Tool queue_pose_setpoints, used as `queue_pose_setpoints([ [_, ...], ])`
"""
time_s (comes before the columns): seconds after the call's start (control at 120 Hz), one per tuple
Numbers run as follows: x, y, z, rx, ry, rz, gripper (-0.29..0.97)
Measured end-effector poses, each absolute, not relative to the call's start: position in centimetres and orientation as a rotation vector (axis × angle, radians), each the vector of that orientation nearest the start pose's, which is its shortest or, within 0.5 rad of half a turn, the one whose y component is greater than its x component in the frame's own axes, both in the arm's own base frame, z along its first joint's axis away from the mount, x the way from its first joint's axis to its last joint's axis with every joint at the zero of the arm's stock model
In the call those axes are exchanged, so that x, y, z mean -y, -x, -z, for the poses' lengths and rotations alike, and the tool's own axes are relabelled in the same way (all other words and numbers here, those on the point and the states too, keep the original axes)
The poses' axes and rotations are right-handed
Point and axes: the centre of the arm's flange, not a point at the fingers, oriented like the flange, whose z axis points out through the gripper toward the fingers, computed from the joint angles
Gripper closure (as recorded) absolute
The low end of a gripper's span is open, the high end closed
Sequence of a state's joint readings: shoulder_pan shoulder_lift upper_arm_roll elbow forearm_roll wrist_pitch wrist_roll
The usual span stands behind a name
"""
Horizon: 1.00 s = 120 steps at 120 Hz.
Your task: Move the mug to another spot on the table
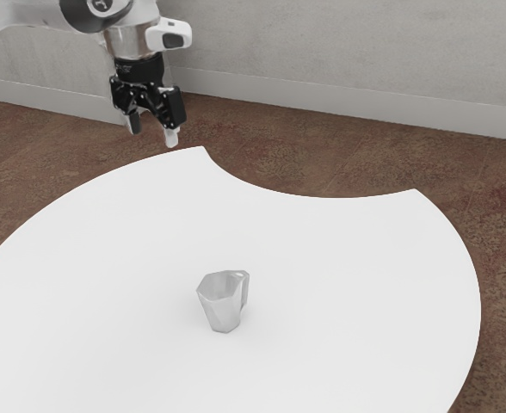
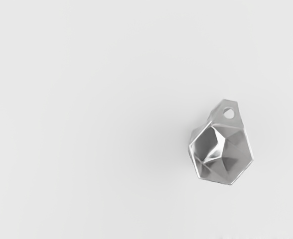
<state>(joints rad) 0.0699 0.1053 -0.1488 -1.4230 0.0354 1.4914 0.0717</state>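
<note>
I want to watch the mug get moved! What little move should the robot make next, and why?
Probably bring the fingers down and over toward the mug. They are open and empty, high above the table at its far edge, while the mug stands upright, untouched, near the middle. They have to get around the mug before they can lift it.

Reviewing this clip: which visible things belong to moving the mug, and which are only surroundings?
Job: grey faceted metal mug, standing upright; white round table under it; black two-finger gripper, open, raised clear of the mug.
Surroundings: brown speckled floor; pale wall.
</note>
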Motion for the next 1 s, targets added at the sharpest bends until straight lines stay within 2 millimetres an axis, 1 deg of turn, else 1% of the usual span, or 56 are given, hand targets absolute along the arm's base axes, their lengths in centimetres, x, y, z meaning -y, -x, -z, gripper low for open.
queue_pose_setpoints([
  [0.033, 4.0, -58.5, -61.4, -0.245, 3.114, -0.091, 0.0],
  [0.125, 5.2, -60.5, -56.8, -0.291, 3.118, -0.204, 0.0],
  [0.175, 5.8, -61.2, -55.0, -0.314, 3.119, -0.243, 0.0],
  [0.275, 7.1, -61.7, -53.0, -0.36, 3.116, -0.288, 0.0],
  [0.375, 9.8, -61.3, -51.6, -0.454, 3.082, -0.33, 0.0],
  [0.442, 10.9, -60.9, -50.2, -0.495, 3.059, -0.369, 0.0],
  [0.533, 11.4, -61.0, -48.1, -0.525, 3.025, -0.41, 0.0],
  [0.658, 11.3, -61.8, -43.6, -0.556, 2.997, -0.462, 0.0],
  [0.775, 11.4, -62.7, -40.2, -0.585, 2.986, -0.487, 0.0],
  [0.833, 11.7, -62.9, -39.1, -0.603, 2.983, -0.49, 0.0],
  [0.908, 12.1, -62.6, -37.6, -0.626, 2.979, -0.5, 0.0],
  [1.0, 13.0, -62.5, -36.7, -0.649, 2.985, -0.478, 0.0],
])
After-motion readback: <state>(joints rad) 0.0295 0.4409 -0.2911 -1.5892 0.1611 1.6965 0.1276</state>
